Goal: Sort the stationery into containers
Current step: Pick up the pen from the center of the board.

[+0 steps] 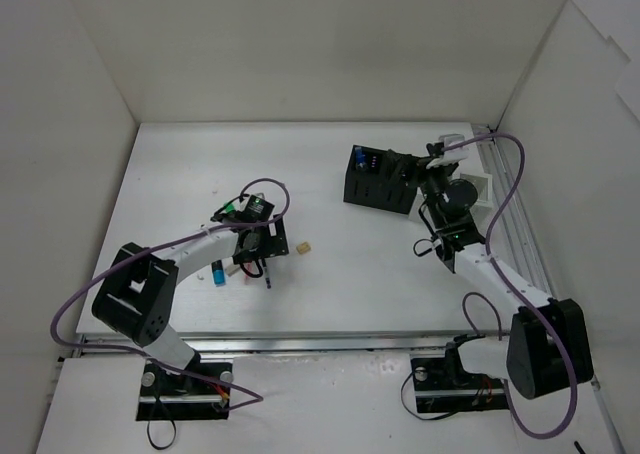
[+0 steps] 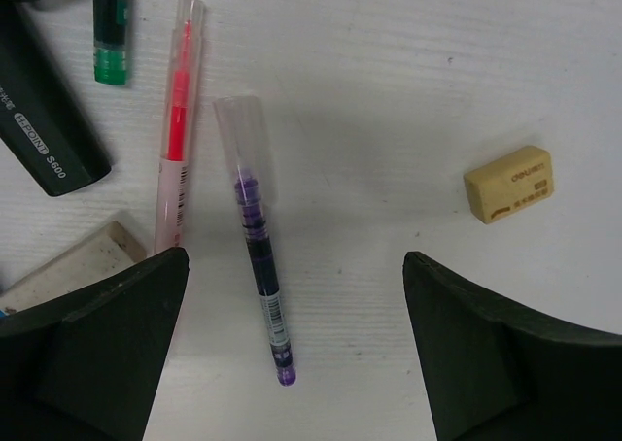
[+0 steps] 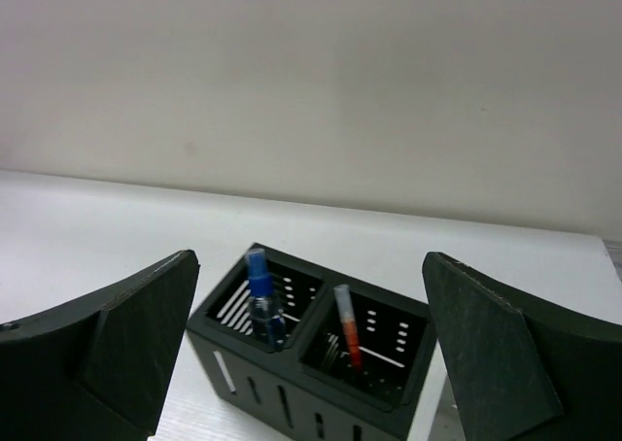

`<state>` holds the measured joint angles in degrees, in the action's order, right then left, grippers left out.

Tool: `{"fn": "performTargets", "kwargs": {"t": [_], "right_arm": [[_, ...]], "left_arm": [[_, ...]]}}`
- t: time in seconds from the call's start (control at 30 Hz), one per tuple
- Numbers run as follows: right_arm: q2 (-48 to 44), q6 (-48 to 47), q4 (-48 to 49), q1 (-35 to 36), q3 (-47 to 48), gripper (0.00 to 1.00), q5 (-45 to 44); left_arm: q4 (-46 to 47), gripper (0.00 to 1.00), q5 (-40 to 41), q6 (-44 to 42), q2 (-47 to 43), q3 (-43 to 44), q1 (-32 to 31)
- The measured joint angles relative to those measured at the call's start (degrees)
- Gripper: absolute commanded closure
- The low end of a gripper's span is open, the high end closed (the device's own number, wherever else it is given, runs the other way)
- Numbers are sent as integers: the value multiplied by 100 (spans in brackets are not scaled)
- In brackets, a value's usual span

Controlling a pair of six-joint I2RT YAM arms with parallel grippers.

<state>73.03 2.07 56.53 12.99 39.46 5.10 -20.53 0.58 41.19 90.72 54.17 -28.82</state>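
Spotter: Pens are lying right under your left hand (image 2: 294,295), which is hanging wide open over the counter (image 2: 408,62) and gripping nothing. The purple pen (image 2: 258,256) is lying between the fingers (image 2: 97,354), closer to the one on the wrist view's left side, and it is touching neither.

Checker: What else is sitting around that hand for you?

Spotter: A pink-and-red pen (image 2: 175,130) is lying just beside the purple one, its lower end reaching down to that same fingertip. Farther out past it, a green-tipped marker (image 2: 112,33) and a black bar with white lettering (image 2: 44,130) are resting on the counter. A worn eraser (image 2: 68,266) is peeking out against the finger; I cannot tell whether they are touching. Ahead of the other finger, a beige eraser (image 2: 510,184) is lying well apart from the pens.

Checker: Your right hand (image 3: 311,261) is hovering over the black organizer (image 3: 292,392), fingers spread wide and holding nothing.

Spotter: Below that hand, a blue-capped clear tube (image 3: 260,295) is standing in one compartment and a red pen (image 3: 348,334) is leaning in the next. The white organizer (image 1: 485,184) is sitting just beside your right hand, on its outer side.
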Motion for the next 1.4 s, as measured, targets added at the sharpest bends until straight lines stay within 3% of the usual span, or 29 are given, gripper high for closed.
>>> {"fn": "performTargets", "kwargs": {"t": [0.27,0.4,0.57,0.73,1.0,1.13,1.27,1.4], "right_arm": [[-898,157,-632,586,-522,2,-385],[-1255,160,-1128,743,-664,2,-669],[-1620,203,-1790,896,-693,2,-1003],[-1919,243,-2448,1043,-693,2,-1381],[-2450,535,-3587,1078,-627,2,-1397],[-2551,748,-4081,1080,-564,2,-1318],[-2894,1001,-4433,1084,-564,2,-1425],[-3128,1141,-4562,1084,-483,2,-1248]], "left_arm": [[-55,34,208,291,411,186,0],[-33,61,275,389,597,350,0],[-7,75,354,459,658,380,0],[-11,100,470,446,699,417,-42],[85,100,542,-232,599,509,-125],[553,100,295,-1080,-118,507,-125],[1460,100,-518,-2046,-852,809,-127],[2439,100,-1832,-2885,-922,1458,-125]]}}
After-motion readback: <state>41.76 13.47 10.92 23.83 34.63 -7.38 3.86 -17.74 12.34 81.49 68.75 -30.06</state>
